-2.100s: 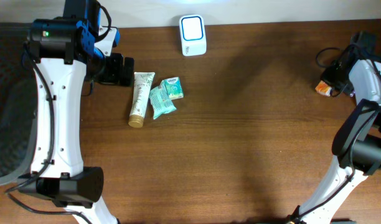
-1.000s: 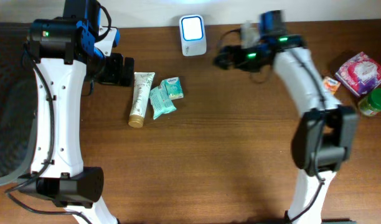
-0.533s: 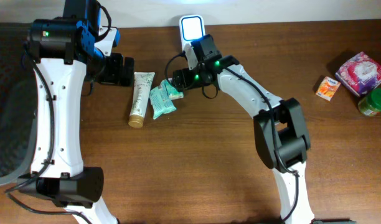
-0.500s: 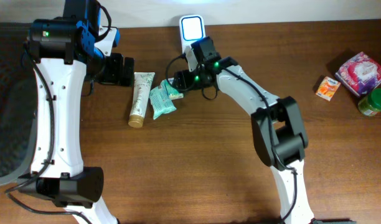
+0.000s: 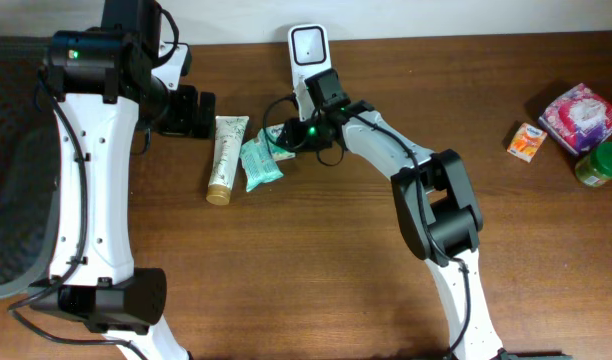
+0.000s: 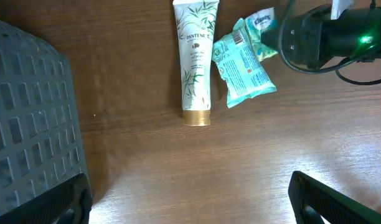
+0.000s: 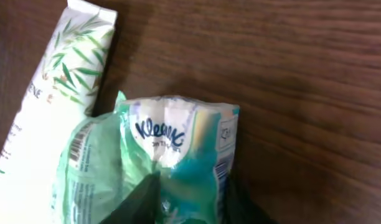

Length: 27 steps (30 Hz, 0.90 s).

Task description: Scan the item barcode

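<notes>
Teal Kleenex pack (image 7: 178, 140) pinched between right pincer (image 7: 189, 190) fingers.

The scanner (image 5: 309, 44) stands at the back edge of the surface (image 5: 316, 260), near its middle. Forward and left of it lies the tube (image 5: 225, 158), running front to back, with the pouch (image 5: 258, 165) touching its right side. The tissue pack (image 7: 178, 143) sits at the pouch's back right corner, seemingly overlapping it. The right gripper (image 5: 282, 135) straddles that pack. The left gripper (image 5: 191, 112) hangs just left of the tube's back end. At far left is a basket (image 6: 28, 124). Far right, well apart, are a box (image 5: 527, 141), packet (image 5: 581, 116) and jar (image 5: 601, 163).
</notes>
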Tool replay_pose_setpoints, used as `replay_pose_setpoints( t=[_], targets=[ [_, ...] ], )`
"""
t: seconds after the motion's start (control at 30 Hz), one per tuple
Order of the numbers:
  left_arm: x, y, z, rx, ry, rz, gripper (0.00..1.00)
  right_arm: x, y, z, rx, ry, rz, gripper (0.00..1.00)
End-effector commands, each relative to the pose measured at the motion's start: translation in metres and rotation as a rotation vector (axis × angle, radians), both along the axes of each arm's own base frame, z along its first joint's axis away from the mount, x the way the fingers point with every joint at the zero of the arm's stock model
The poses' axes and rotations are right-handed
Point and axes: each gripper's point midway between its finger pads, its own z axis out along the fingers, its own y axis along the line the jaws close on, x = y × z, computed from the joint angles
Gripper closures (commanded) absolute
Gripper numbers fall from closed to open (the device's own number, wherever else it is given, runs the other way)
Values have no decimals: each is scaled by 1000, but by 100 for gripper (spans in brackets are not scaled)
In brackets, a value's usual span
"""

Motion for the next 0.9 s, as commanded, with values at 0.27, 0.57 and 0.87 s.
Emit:
replay_pose_setpoints(
  t=[0.27, 0.57, 0.87],
  targets=[
    [-1, 1, 4, 9, -12, -10, 1, -11, -33, 79, 550, 192, 165, 96],
    [-1, 1, 4, 9, -11, -10, 1, -10, -76, 95, 670, 223, 167, 95],
    [-1, 1, 4, 9, -11, -10, 1, -19, -163, -9, 22, 394, -203, 96]
  ],
)
